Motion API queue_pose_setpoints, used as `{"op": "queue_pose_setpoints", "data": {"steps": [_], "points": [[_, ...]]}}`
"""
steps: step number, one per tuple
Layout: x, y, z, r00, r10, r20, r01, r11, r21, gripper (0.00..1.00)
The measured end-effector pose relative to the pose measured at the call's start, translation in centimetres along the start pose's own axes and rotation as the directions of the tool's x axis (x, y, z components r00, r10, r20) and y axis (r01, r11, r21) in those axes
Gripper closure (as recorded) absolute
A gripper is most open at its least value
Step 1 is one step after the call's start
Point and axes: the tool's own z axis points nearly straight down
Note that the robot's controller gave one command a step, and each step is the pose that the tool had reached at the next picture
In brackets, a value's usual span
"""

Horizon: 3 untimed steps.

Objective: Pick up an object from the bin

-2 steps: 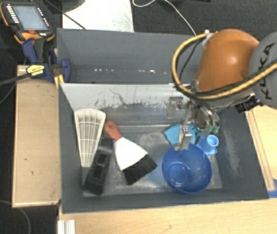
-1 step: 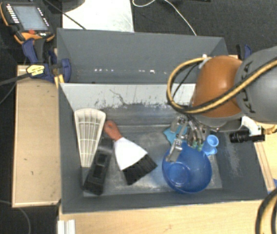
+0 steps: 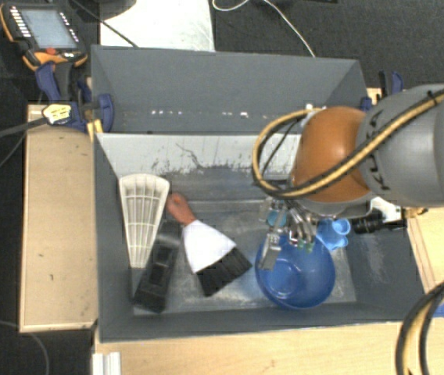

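My gripper [image 3: 288,237] hangs under the orange wrist cover at the right front of the bin. It sits right over the far rim of a blue translucent scoop-like cup [image 3: 300,280], whose short handle [image 3: 336,233] sticks out toward the right behind it. Left of the cup lies a small brush [image 3: 206,248] with a white body, black bristles and a brownish handle pointing to the back left.
A white fan-shaped ribbed piece [image 3: 144,213] lies along the left side of the bin, with a black block [image 3: 156,276] at its front end. The bin's back half shows bare scratched floor.
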Motion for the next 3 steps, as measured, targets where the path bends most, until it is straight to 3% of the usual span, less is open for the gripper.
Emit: {"op": "queue_pose_setpoints", "data": {"steps": [1,3], "points": [[1.34,0.22,1.71,0.968,0.249,-0.008,-0.249,0.968,0.005,1.00],[1.34,0.21,1.71,0.968,0.250,-0.008,-0.250,0.968,0.005,1.00]]}}
